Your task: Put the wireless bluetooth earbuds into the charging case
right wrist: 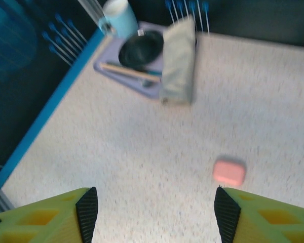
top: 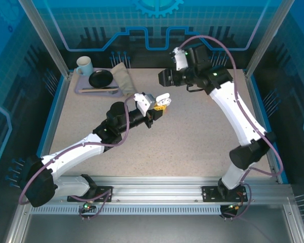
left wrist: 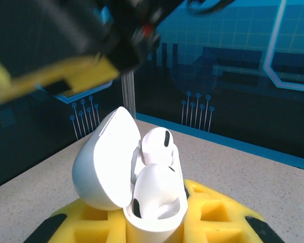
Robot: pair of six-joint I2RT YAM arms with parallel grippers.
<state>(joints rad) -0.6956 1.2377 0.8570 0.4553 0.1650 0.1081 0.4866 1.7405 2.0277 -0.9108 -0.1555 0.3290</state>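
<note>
The left gripper (top: 161, 105) is stretched out to approx. the middle of the table (top: 192, 142) and is closed on the white charging case (top: 163, 98), w/ its yellow fingers (left wrist: 218, 220) pressing the base from both sides. The case is held above the surface, w/ the lid (left wrist: 104, 162) open. In the left wrist cam the lid is tipped back to the left, and two white earbuds (left wrist: 157, 144) are seen in the base. One stands high, its round head w/ a black oval well above the rim, behind the second bud. The other one sits lower in the base, w/ a black spot near the rim. If the high one is fully seated, I cannot tell. A blurred black-and-yellow part crosses the top-left corner of this view; it is the right gripper.

The right gripper (right wrist: 156, 205) is at the far side of the table, just beyond the left one, and it looks down on the surface. Its fingers stand wide apart w/ nothing btw. them, and the black pads (right wrist: 87, 205) face each other. On the table below, near the right-hand finger, lies a pink case (right wrist: 229, 172), small and rounded; it looks shut and no finger touches it.

At the far-left corner is a purple tray (top: 82, 83) w/ a light-blue mug (top: 84, 65), a black plate (top: 100, 78), a stick-like utensil (right wrist: 129, 72) and a folded grey-green cloth (top: 122, 78) at its right edge.
</note>
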